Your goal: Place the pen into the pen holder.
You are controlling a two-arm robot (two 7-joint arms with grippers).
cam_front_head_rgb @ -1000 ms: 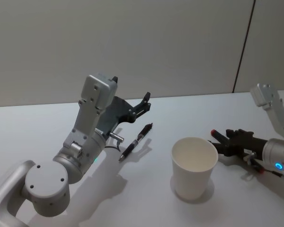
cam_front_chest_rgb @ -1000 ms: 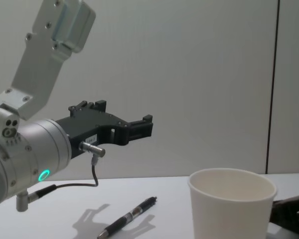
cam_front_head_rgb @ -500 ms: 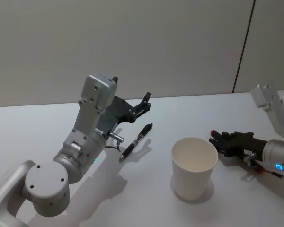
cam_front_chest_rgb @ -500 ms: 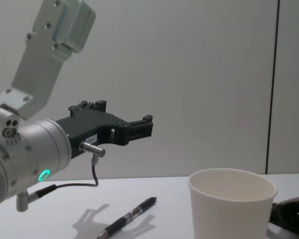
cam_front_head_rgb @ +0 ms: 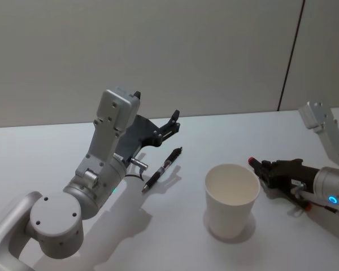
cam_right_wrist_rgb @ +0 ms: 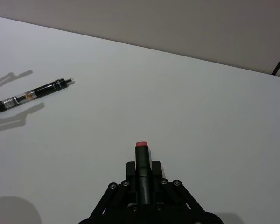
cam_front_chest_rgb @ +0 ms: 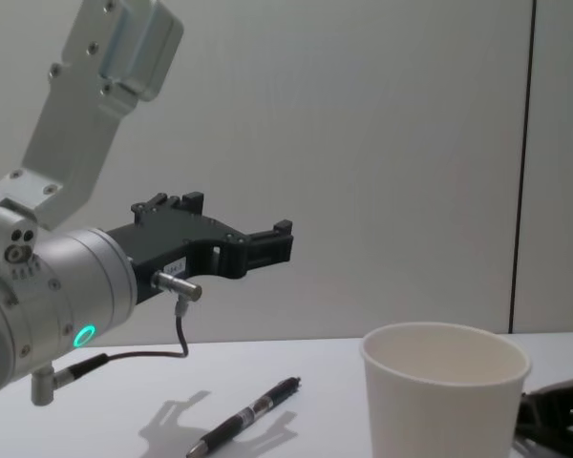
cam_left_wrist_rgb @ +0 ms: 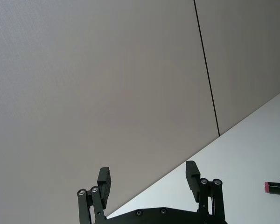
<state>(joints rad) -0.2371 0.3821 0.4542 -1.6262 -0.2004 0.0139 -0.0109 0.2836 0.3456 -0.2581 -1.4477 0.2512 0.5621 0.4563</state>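
Inside, the cup (cam_front_head_rgb: 231, 197) is empty, a black pen (cam_front_head_rgb: 163, 169) lying to its left; the right gripper (cam_front_head_rgb: 265, 168) has jaws clamped on a red-tipped pen (cam_right_wrist_rgb: 141, 158), the left gripper (cam_left_wrist_rgb: 148, 176) jaws agape.

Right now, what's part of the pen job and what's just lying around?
Job: red-tipped pen, gripped by the right claw; cup.
Lying about: black pen flat on the table; left claw, open, raised near it.
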